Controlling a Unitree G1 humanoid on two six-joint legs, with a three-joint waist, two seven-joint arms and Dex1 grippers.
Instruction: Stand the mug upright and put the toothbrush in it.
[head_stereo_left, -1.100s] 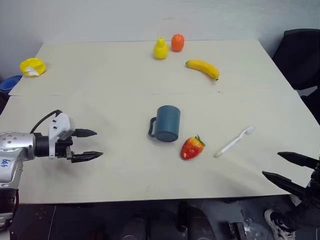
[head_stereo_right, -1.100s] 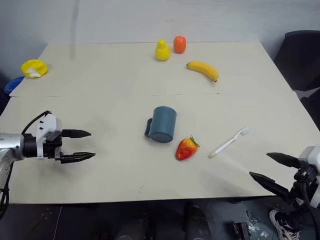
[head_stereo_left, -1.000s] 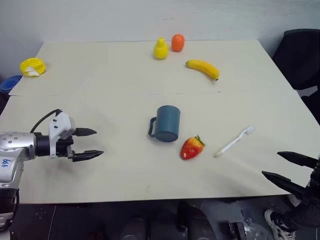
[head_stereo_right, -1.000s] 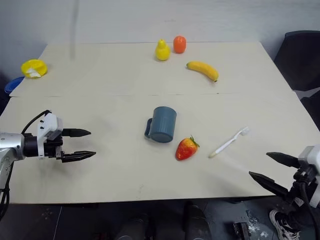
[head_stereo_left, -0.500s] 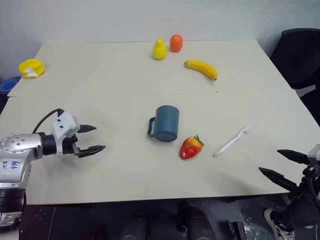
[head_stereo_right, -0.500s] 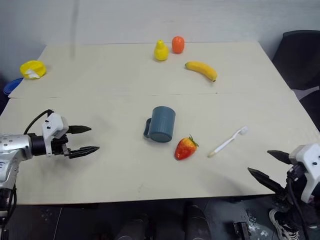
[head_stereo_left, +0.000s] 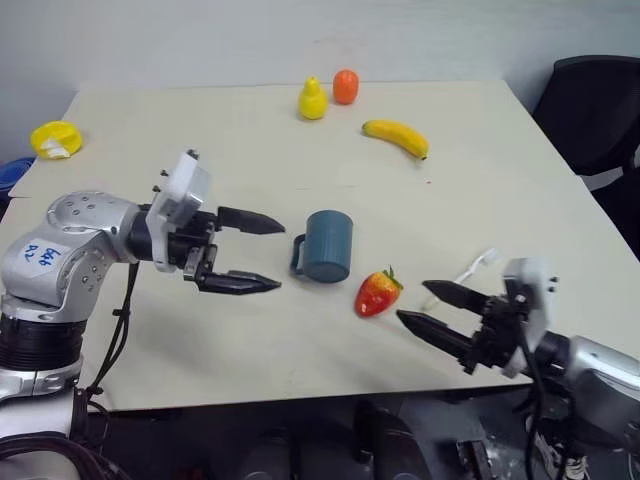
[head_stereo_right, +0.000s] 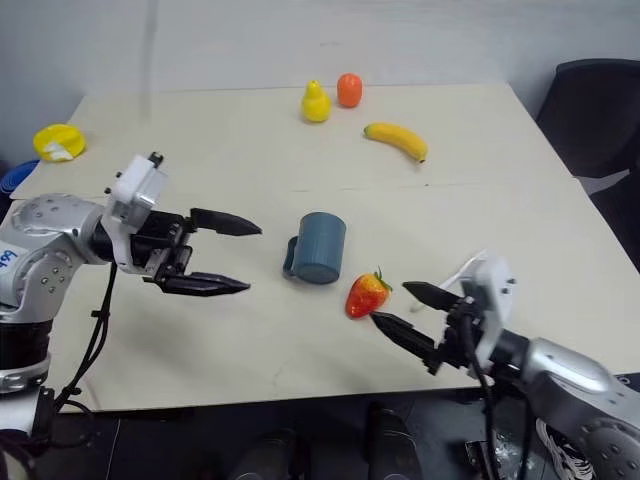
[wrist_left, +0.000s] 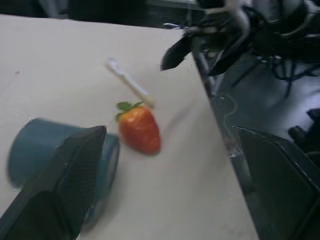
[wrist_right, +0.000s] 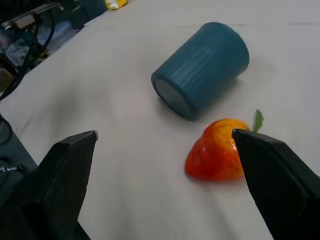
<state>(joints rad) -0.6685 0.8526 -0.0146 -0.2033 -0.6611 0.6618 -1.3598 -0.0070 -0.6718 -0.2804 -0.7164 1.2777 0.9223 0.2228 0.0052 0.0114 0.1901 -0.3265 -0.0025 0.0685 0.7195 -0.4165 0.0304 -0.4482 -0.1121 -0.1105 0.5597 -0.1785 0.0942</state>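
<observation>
Mug (head_stereo_left: 327, 245) lying on its side mid-table in the eye views, strawberry (head_stereo_left: 377, 294) and toothbrush (head_stereo_left: 470, 277) beside, left gripper (head_stereo_left: 262, 254) and right gripper (head_stereo_left: 426, 306) spread wide, empty, left wrist view mug just past one finger, right wrist view mug's closed base facing the camera.

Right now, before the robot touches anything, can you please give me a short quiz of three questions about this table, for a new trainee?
1. True or false: the mug stands upright.
2. Which thing lies nearest to the strawberry? A) banana B) toothbrush C) pear
3. Fill in: both the left claw and the right claw are ____ and hold nothing.

Key
1. False: the mug lies on its side, its flat bottom toward the right claw.
2. B: the toothbrush lies just beside the strawberry, not touching it.
3. open
</observation>
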